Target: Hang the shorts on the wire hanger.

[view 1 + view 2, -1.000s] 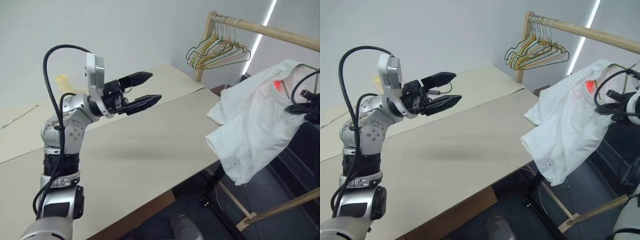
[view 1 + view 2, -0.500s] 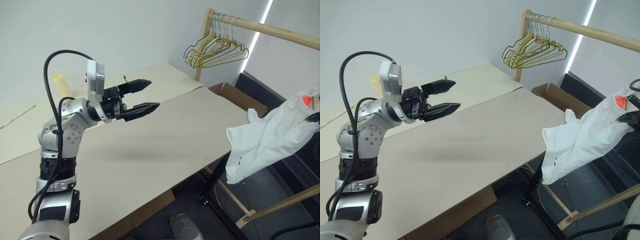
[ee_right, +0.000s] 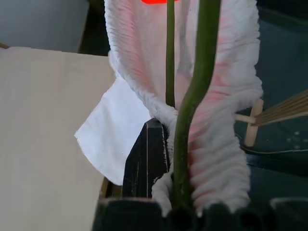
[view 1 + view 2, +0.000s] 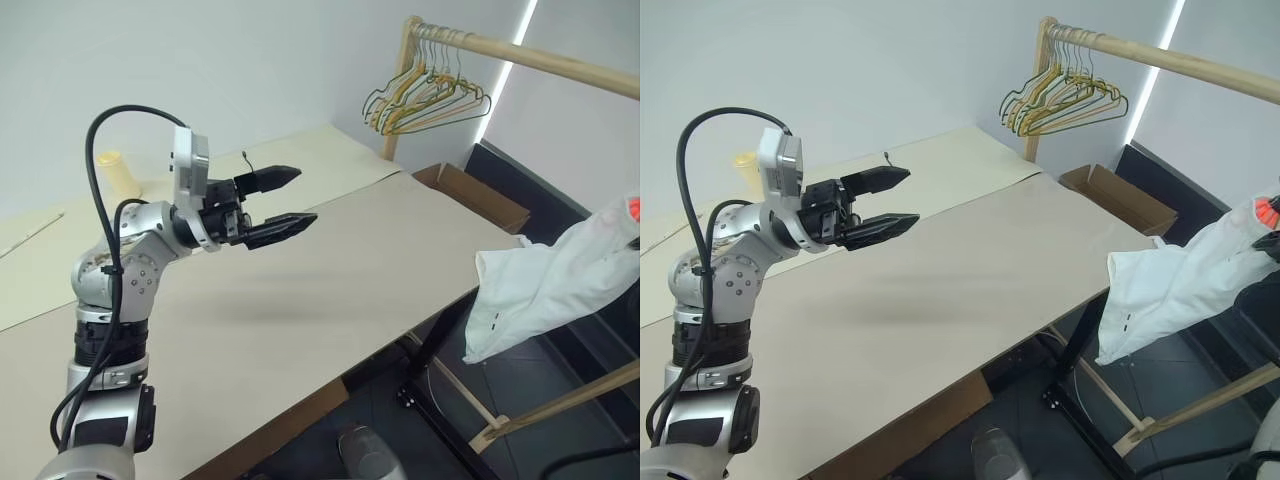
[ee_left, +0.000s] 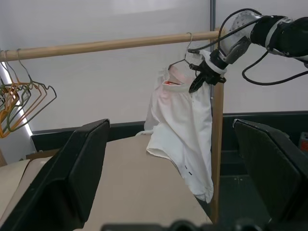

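The white, pink-tinged shorts (image 5: 180, 127) with gathered waistband hang crumpled past the bench (image 4: 330, 290) end, on the wire hanger (image 5: 185, 50), pinched by the right claw (image 5: 198, 83), while the left claw (image 4: 280, 198) hovers spread.

You had the shorts (image 4: 1185, 290) as thin white cloth, matt and soft, with a ribbed, gathered waistband (image 3: 226, 144) tinged pink. The wire hanger (image 5: 185, 53) was thin, smooth metal. The table (image 4: 330, 270) looked like a matt, smooth beige board. The rail (image 5: 106, 45) was pale bare wood, and the box (image 4: 470, 195) plain brown cardboard. The left gripper (image 4: 292, 195) had matt black plastic fingers on a satin grey metal arm.
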Robot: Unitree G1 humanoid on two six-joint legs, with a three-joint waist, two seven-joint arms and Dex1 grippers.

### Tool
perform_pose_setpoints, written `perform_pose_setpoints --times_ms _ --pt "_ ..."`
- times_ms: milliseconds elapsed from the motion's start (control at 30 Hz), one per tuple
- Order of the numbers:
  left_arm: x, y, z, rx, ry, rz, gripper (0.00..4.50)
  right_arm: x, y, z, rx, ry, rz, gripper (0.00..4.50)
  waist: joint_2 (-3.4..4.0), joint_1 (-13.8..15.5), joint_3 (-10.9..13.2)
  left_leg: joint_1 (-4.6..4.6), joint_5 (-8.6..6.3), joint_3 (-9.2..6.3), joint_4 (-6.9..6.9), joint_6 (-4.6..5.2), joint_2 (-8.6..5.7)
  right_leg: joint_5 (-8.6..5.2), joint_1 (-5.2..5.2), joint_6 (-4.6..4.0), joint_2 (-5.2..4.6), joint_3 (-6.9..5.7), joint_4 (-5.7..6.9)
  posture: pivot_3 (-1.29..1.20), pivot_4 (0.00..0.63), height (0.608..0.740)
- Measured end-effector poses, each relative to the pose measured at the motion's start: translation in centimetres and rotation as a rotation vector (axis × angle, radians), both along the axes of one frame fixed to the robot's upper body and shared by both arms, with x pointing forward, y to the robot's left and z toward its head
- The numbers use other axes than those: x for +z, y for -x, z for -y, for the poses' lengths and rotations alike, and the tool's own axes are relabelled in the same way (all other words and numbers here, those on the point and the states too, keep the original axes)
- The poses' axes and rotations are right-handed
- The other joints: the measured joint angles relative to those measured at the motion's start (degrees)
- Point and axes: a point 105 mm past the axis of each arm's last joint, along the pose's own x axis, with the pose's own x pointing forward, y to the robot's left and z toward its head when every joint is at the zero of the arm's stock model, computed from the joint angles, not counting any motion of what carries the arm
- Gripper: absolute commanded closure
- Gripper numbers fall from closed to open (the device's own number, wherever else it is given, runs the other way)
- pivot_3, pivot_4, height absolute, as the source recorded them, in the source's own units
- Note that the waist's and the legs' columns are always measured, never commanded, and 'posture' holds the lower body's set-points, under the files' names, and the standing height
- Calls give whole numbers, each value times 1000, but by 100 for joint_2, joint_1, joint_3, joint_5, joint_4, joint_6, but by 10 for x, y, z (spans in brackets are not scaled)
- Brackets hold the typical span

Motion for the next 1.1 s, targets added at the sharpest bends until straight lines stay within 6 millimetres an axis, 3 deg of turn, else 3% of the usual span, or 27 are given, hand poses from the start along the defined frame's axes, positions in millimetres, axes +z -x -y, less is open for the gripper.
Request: perform_pose_setpoints --times_ms 433,700,900,1100 --pt "0 1 0 -3 -5 -1 0 -3 1 5 -3 56 -33 22 2 -5 -1 3 -9 0 -2 14 -1 8 16 7 -4 -2 -29 -346 25 740" --pt "2 3 1 -7 -9 9 0 17 -5 17 -28 234 -8 22 4 -1 -2 4 -9 0 -2 14 -1 8 17 9 -5 -1 -28 -344 22 740" --pt "2 3 2 -13 -5 9 0 16 -4 24 -47 332 -34 22 6 7 -4 4 -9 0 -2 15 -3 10 17 9 -7 1 -28 -350 7 740" --pt "2 4 3 -19 -7 9 0 32 -1 39 -147 553 -37 22 26 12 -16 6 -9 0 -2 16 -3 11 17 11 -9 3 -25 -351 4 740"
